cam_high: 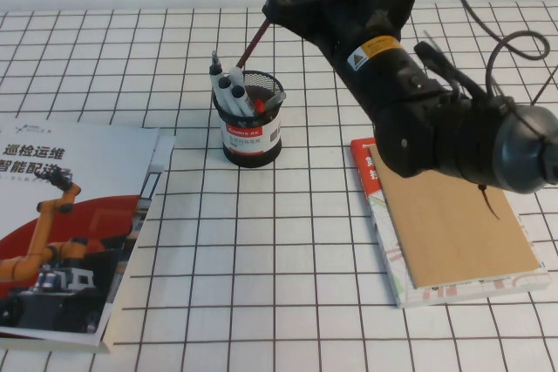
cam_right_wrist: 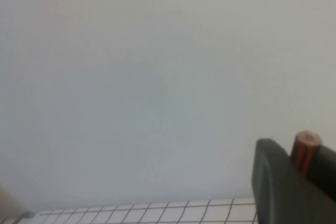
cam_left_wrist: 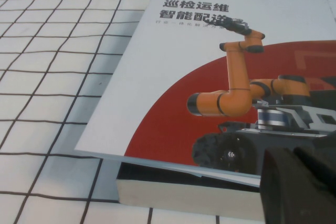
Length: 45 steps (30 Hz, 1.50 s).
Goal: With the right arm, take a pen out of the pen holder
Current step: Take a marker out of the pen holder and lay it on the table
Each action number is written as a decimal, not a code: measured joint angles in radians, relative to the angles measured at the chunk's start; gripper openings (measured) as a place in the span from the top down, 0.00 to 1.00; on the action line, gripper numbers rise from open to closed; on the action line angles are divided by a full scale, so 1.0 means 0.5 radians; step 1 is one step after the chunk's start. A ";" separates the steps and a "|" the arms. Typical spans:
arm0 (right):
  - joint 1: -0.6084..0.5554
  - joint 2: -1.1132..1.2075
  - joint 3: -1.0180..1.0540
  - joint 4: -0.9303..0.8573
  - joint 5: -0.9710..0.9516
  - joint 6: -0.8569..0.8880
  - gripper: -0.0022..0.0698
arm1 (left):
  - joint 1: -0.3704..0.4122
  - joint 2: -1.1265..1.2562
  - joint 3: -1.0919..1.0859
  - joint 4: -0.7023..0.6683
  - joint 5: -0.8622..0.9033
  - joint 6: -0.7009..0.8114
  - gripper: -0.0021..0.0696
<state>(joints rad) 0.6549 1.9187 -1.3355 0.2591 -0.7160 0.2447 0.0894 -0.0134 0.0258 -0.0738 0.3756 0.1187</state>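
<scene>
Pencil [cam_high: 254, 41] pinched in right jaws above pen holder [cam_high: 251, 132]; left jaws in front of book [cam_left_wrist: 178, 51], state unclear

table [cam_high: 261, 241] centre, toward back: pen holder [cam_high: 251, 132], markers [cam_high: 231, 89] standing in it | above, just behind holder: right gripper [cam_high: 268, 13] clamped on upper end of tilted pencil [cam_high: 255, 43], lower end at holder's mouth | left front: booklet [cam_high: 70, 233] lying flat, left gripper [cam_left_wrist: 296, 182] in front of it | right: two stacked books [cam_high: 453, 224], partly under right arm

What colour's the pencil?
Red-black stripes, right wrist view; right gripper holds pencil above the pen holder, left gripper in front of the book.
</scene>
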 joint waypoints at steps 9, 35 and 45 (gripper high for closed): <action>0.000 -0.466 0.000 -0.222 0.635 -0.202 0.93 | 0.000 0.000 0.000 0.000 0.000 0.000 0.97; -0.108 -0.255 -0.069 0.210 2.675 -0.136 0.93 | 0.000 0.000 0.000 0.000 0.000 0.000 0.98; -0.201 0.126 -0.512 0.198 3.047 -0.176 0.93 | 0.000 0.000 0.000 0.000 0.000 0.000 0.97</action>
<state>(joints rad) 0.5545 1.9816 -1.5917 0.3580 0.8076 0.1566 0.0894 -0.0134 0.0258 -0.0738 0.3756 0.1187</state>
